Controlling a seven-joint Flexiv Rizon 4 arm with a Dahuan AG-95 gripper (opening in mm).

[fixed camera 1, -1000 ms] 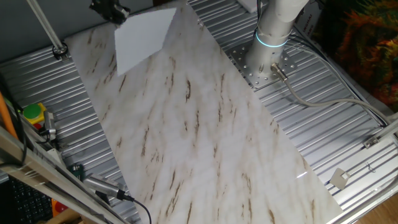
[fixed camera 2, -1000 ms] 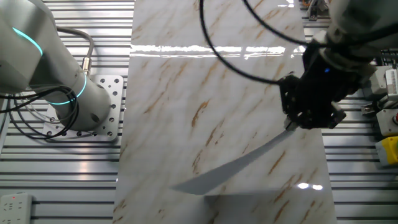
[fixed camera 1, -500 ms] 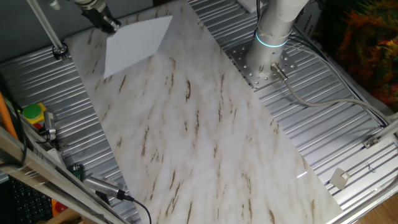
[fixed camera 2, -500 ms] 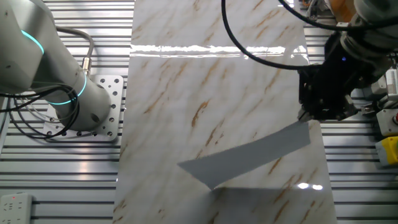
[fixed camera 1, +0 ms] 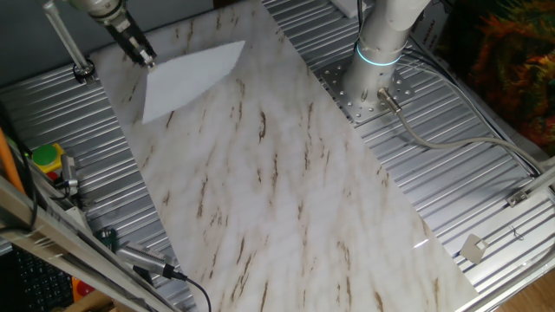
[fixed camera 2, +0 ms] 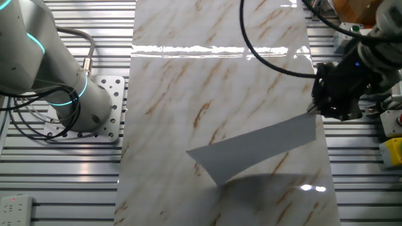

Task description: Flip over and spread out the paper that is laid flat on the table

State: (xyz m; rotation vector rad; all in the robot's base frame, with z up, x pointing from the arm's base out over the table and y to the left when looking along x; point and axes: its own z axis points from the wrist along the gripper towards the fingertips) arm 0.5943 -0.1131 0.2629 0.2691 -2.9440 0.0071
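With the end effector [fixed camera 2: 312, 112] pinching the paper [fixed camera 2: 254, 150] by its corner, we should lay the hanging sheet gently below onto the tabletop [fixed camera 2: 207, 81], avoiding folds.

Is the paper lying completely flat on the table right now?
No, the gripper holds one corner of the paper raised, and a shadow shows on the table beneath it.

i see ribbed silver metal decking [fixed camera 1: 486, 186] around the marble, a yellow-and-green object [fixed camera 1: 45, 159] at its edge, a small white tag [fixed camera 1: 473, 249], and a white power strip [fixed camera 2: 16, 206] in the corner.
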